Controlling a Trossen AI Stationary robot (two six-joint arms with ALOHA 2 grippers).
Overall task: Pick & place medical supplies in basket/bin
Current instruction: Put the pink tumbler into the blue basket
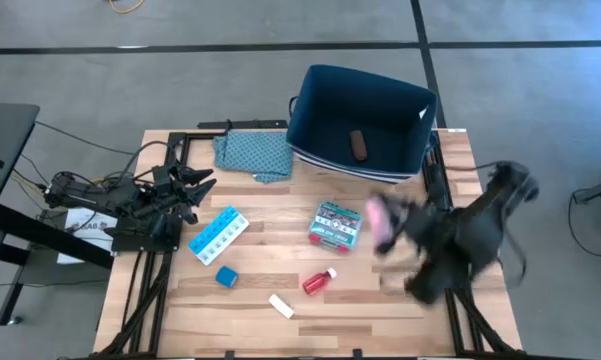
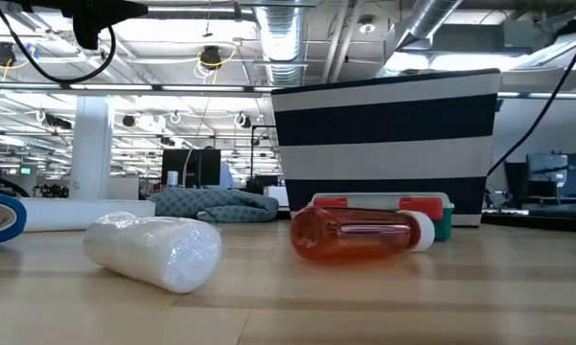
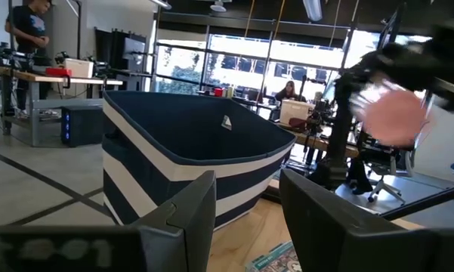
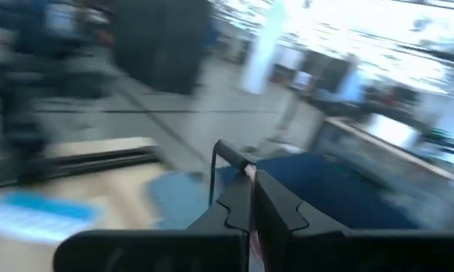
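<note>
My right gripper [image 1: 392,222] is shut on the pink roll [image 1: 383,220], above the table just right of the teal-red flat box [image 1: 335,225] and in front of the navy striped bin [image 1: 360,125]. The roll also shows blurred in the left wrist view [image 3: 396,113]. A brown oblong [image 1: 358,145] lies inside the bin. The blue-white pill organizer [image 1: 218,235], blue cube [image 1: 226,277], red white-capped bottle [image 1: 318,282] and white tube [image 1: 281,306] lie flat on the table. My left gripper [image 1: 195,190] is open and empty at the table's left edge. My right gripper holds the pink roll [image 1: 381,212] at the free ends of its fingers, coming level from the table's right side. The roll is lifted clear of the table. In the right wrist view only a thin pink strip [image 4: 251,236] shows between the nearly shut fingers [image 4: 276,208]; blur hides the rest.
A teal patterned folded cloth [image 1: 255,155] lies left of the bin at the table's far side. In the low view the white tube [image 2: 153,251] and the red bottle [image 2: 359,235] lie in front of the bin [image 2: 383,144]. Bare wood shows between the box and the right edge.
</note>
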